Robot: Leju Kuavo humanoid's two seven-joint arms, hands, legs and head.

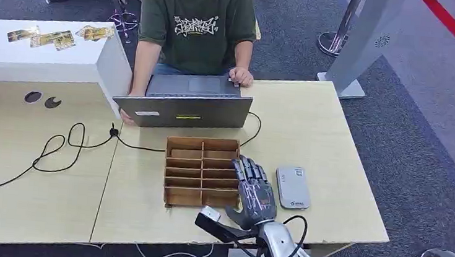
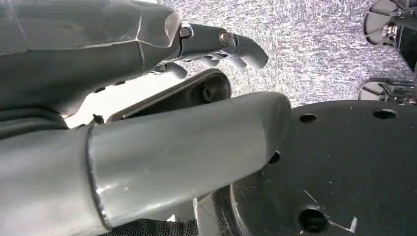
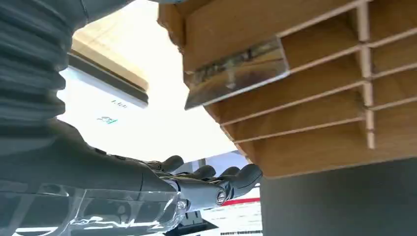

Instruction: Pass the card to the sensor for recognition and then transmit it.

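Note:
A wooden slotted organizer (image 1: 191, 170) stands on the table in front of a laptop. In the right wrist view a shiny card (image 3: 236, 73) leans out of one of the organizer's slots (image 3: 314, 83). My right hand (image 1: 254, 190) hovers over the organizer's right edge with its fingers stretched out, and it holds nothing. Its fingers (image 3: 206, 184) lie apart from the card. The grey card sensor (image 1: 292, 187) lies flat just to the right of that hand. My left hand (image 2: 221, 46) hangs above the carpet with nothing in it.
A person sits behind the open laptop (image 1: 184, 103) with both hands at it. A black cable (image 1: 68, 145) runs across the left table. Several gold cards (image 1: 59, 38) lie on a white box (image 1: 103, 62) at the back left. A silver stand (image 1: 359, 47) rises at the right.

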